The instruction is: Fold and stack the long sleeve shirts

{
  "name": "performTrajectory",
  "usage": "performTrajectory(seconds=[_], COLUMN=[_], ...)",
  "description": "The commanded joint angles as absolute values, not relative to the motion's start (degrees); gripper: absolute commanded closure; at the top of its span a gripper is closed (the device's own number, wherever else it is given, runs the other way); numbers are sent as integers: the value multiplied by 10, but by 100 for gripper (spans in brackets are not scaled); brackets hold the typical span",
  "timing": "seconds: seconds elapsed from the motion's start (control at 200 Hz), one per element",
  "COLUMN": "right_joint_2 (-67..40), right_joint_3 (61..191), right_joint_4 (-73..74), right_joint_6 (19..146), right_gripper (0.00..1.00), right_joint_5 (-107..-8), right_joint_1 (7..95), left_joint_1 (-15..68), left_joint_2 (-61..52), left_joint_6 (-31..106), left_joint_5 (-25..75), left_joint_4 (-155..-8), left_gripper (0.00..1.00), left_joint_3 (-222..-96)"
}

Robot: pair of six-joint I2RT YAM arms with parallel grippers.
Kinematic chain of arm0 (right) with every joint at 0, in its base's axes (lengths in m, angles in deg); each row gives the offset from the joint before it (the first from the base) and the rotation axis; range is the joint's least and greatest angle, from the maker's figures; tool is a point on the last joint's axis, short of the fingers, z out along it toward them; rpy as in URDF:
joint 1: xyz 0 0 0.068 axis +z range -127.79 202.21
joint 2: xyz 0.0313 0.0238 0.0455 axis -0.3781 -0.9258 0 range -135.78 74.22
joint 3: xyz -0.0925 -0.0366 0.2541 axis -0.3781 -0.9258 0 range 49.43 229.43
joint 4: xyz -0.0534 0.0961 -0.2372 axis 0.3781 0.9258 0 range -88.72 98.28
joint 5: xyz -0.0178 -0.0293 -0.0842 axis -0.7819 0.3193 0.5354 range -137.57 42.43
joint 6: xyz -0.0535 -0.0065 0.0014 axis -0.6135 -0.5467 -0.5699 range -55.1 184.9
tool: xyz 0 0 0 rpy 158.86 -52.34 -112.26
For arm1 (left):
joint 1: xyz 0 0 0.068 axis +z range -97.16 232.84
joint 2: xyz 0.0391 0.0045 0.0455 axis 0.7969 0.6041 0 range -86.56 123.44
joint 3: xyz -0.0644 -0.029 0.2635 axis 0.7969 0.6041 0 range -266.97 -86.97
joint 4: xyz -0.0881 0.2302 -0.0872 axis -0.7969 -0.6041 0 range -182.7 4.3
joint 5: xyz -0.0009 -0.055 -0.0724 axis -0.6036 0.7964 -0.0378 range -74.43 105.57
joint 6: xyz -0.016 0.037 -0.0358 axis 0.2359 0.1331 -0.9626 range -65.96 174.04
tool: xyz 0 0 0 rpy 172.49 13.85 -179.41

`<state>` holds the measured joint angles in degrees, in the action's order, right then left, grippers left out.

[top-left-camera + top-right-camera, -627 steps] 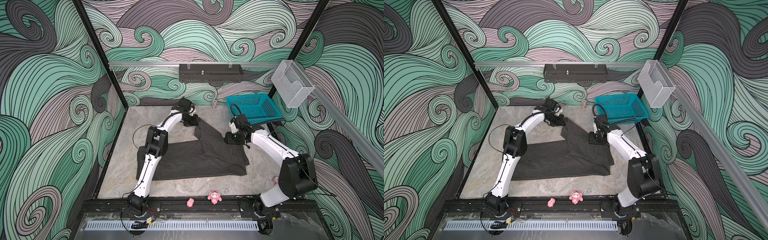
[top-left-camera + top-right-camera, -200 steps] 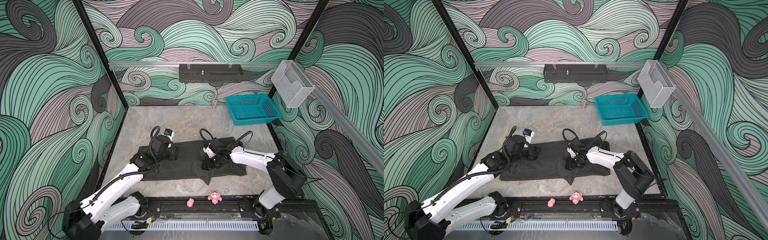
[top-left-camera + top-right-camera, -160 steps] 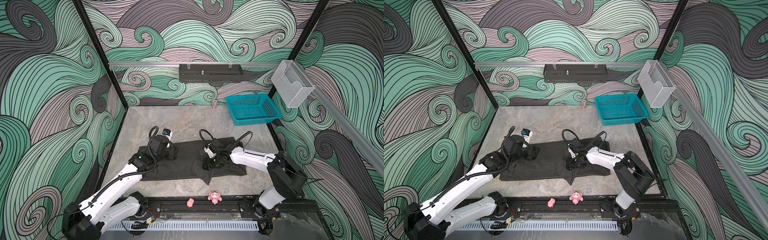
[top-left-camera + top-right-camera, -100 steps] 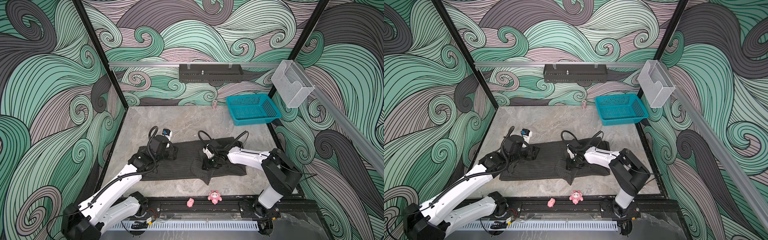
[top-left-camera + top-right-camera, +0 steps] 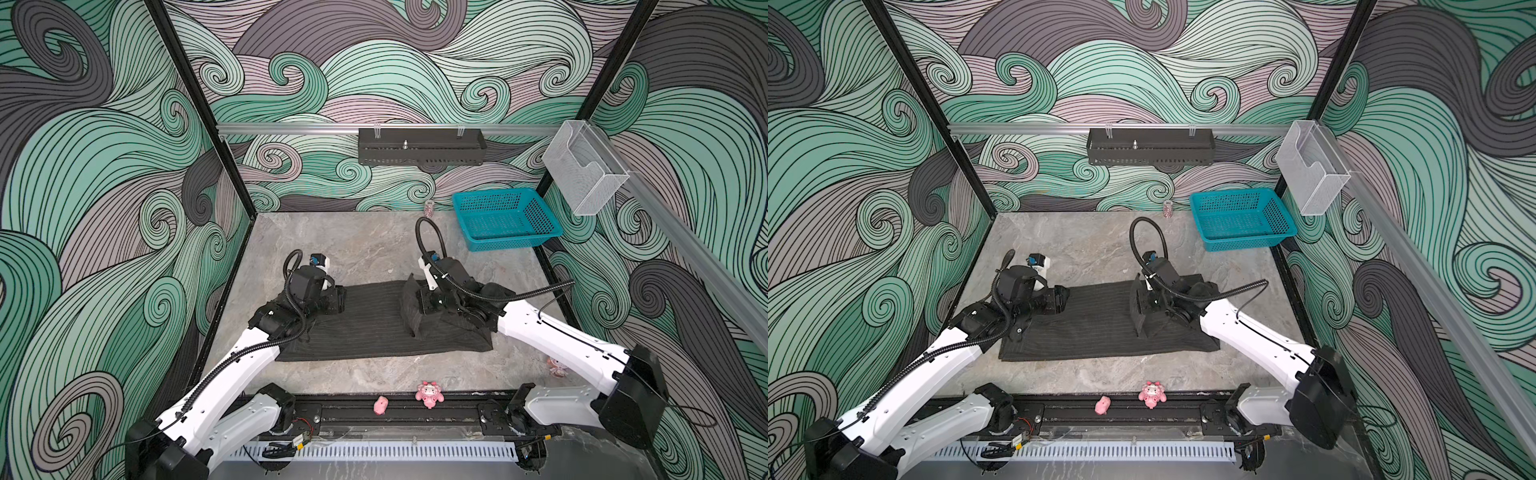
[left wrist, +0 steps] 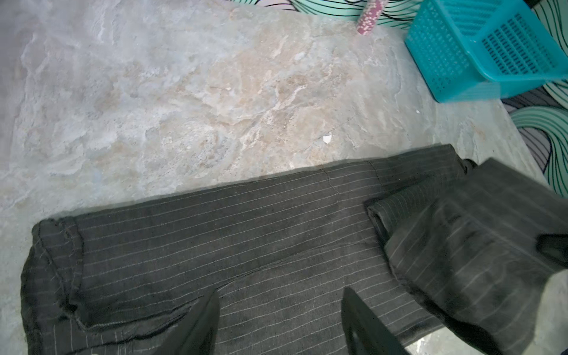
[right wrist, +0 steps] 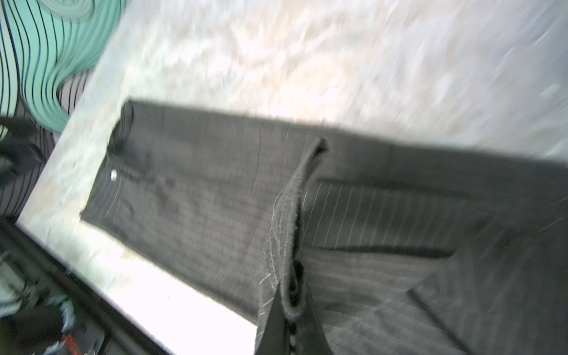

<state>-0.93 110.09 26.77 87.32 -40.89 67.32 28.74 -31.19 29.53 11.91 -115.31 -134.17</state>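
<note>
Right end effector (image 7: 290, 304) closed since earlier, pinching lifted trouser (image 5: 365, 328) fold.

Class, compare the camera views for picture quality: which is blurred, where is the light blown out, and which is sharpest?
Right wrist view: motion-blurred all over, the pinstripes of the trousers are smeared, and the table beside it is blown out to white. Left wrist view: sharpest, with crisp pinstripes on the flat cloth, though the raised fold is softer. Both top views: sharp and evenly lit, with soft shadows.

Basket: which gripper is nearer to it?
Right. The right gripper pinches the trousers just in front of the basket; the left gripper is at the trousers' opposite end.
</note>
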Motion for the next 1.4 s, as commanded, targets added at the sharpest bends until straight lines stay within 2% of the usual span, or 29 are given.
performTrajectory(seconds=[0.0,0.28,0.395,0.44,0.49,0.53,0.69,0.811,1.006,1.201,1.391], right_joint_2=[-59,-269,-320,-329,-329,-321,-227,-143,-47,-8,13], right_joint_3=[1118,1209,1235,1237,1233,1228,1169,1116,1033,1005,992], right_joint_4=[237,183,179,176,169,170,176,203,216,241,250], right_joint_6=[840,863,885,892,899,905,905,907,901,896,894], right_gripper=[100,100,93,86,65,56,40,37,37,38,38], right_joint_5=[-313,-279,-293,-304,-322,-328,-332,-347,-365,-379,-387], right_joint_1=[676,788,838,853,866,871,850,798,703,661,646], left_joint_1=[342,443,468,477,487,494,499,492,414,381,381], left_joint_2=[-299,-296,-304,-308,-311,-311,-309,-286,-159,-32,-22], left_joint_6=[234,189,192,195,200,204,228,212,223,222,221], left_joint_5=[172,247,262,267,277,287,374,462,488,471,430], left_joint_4=[-1174,-1210,-1228,-1235,-1242,-1246,-1215,-1149,-1129,-1089,-1101], left_gripper=[37,40,40,40,39,37,32,29,29,32,31], left_joint_3=[-1384,-1410,-1409,-1409,-1406,-1404,-1372,-1325,-1330,-1335,-1316])
